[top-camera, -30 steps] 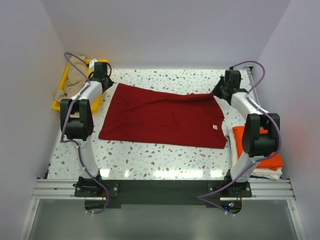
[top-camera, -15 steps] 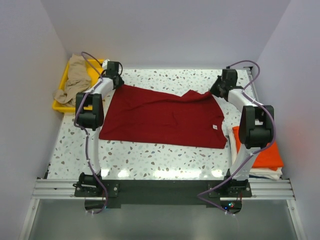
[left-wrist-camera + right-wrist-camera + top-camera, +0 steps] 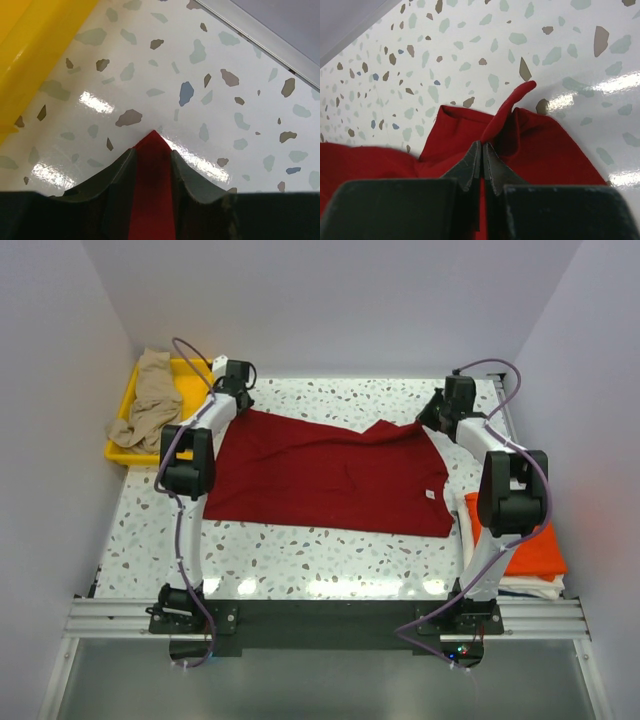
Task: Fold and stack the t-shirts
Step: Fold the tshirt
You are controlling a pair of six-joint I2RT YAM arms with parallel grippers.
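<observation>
Since a second ago the left arm point(image 3: 190, 440) has swung inward from the yellow tray point(image 3: 118, 452) to the far-left corner of the dark red shirt point(image 3: 320, 475), where I see the left jaws part open around the cloth tip. The right jaws are pressed together on a raised fold at its far-right corner. That shirt lies spread mid-desk point(image 3: 330, 550), a glossy speckled top with pale walls on three sides. The tan shirt point(image 3: 150, 405) sits in the tray. The orange shirt point(image 3: 535, 550) rests on the white shirt point(image 3: 530, 588) at the right edge. I have bare desk along the near side.
</observation>
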